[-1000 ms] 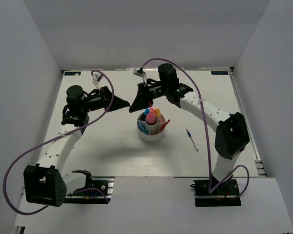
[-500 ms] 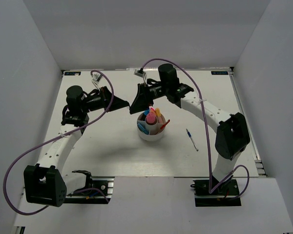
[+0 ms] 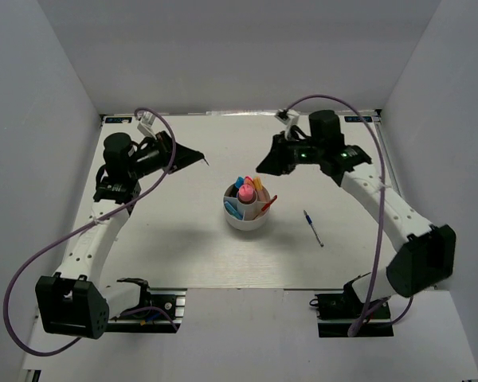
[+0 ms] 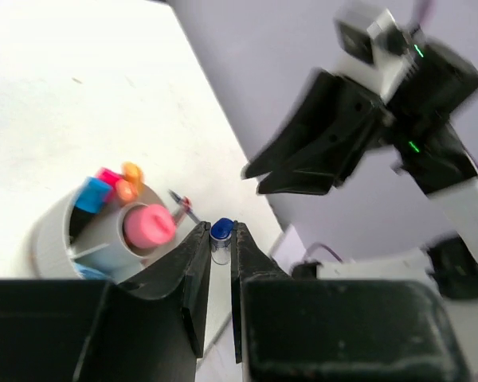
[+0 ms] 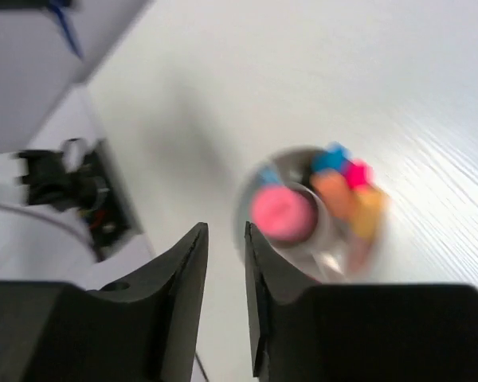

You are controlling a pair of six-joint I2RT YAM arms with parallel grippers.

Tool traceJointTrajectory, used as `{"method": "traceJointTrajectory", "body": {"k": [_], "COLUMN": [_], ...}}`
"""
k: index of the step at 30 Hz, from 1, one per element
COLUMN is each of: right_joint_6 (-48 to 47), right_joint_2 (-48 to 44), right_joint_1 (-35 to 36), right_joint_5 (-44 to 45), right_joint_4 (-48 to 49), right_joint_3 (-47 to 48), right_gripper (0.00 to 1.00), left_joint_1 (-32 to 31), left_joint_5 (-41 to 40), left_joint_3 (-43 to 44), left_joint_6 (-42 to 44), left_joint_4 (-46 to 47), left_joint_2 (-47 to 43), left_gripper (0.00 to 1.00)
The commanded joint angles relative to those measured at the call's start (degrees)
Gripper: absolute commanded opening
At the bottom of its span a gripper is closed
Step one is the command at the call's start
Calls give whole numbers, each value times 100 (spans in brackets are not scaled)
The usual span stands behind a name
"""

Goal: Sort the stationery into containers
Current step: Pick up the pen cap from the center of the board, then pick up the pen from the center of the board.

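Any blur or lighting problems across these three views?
Right wrist: cup smeared by motion blur. Left wrist: cup and gripped pen fairly sharp, right arm blurred. Top: crisp, even light, soft shadows on the table.

Right gripper (image 3: 261,169): withdrawn from above the white cup (image 3: 245,225), now standing apart to its right. Left gripper (image 3: 200,157): drawn back, slightly farther from the cup.

white cup (image 5: 327,253) motion-blurred in the right wrist view, blue-capped pen (image 4: 221,231) mostly hidden — only its tip shows
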Motion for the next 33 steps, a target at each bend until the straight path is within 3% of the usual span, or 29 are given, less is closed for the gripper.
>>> {"method": "traceJointTrajectory", "body": {"k": [1,4,9,11,18,22,26,33], "right_joint_6": [-780,-1132,-2020,-2178,-2021,-1846,-1757,-1757], "right_joint_2": [-854,-1233,-1104,-761,241,636,638,208], "right_joint_1": [-216,-366,-542,-603,-700,-753,-823,-928], "right_joint_5": [1980,2848,3879,4249,4259,4162,4065,3855], "right_joint_4": [-750,-1155,-1718,-1858,-1982,-1991,-1886,-1394], "right_joint_3": [-496,-831,-1710,-1930,-1870,-1860,-2062,-2607], "right_gripper": [30,19,24,22,24,31,41,42], "left_joint_1": [79,79,79,79,79,79,79,79], "left_joint_5": [-863,-1269,-1471,-1962,-2377,-2359,-2254,-2069], "left_joint_3": [289,429,606,641,632,588,570,491], "left_joint_6": [308,466,817,958,1293,1328,1293,1222], "left_joint_4": [-535,-755,-1124,-1413,-1784,-1775,-1722,-1581], "left_joint_2": [-263,-263,-131,-192,-245,-202,-114,-26], "left_gripper": [0,0,0,0,0,0,0,0]}}
